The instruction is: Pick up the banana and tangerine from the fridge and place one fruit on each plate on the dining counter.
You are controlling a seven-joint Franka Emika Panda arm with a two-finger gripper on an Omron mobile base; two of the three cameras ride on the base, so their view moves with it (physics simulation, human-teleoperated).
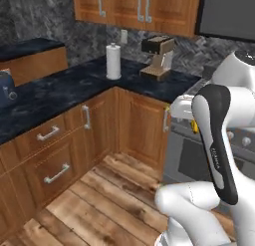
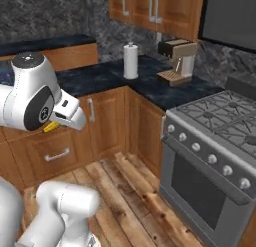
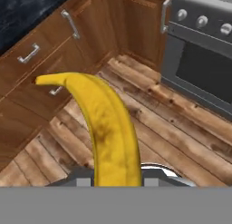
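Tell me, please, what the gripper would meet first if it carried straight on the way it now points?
Probably the wooden floor by the cabinet corner; nothing else shows in that line beyond the banana the gripper holds, though depth is unclear.

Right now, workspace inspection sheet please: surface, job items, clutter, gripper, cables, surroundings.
Surface: dark marbled kitchen counter, wood plank floor below.
Job's things: banana carried in the air over the floor; other job items nothing seen.
Clutter: paper towel roll, coffee machine on the counter.
Grippers: gripper shut on banana.
Cables: nothing seen.
Surroundings: stove, wooden cabinets.
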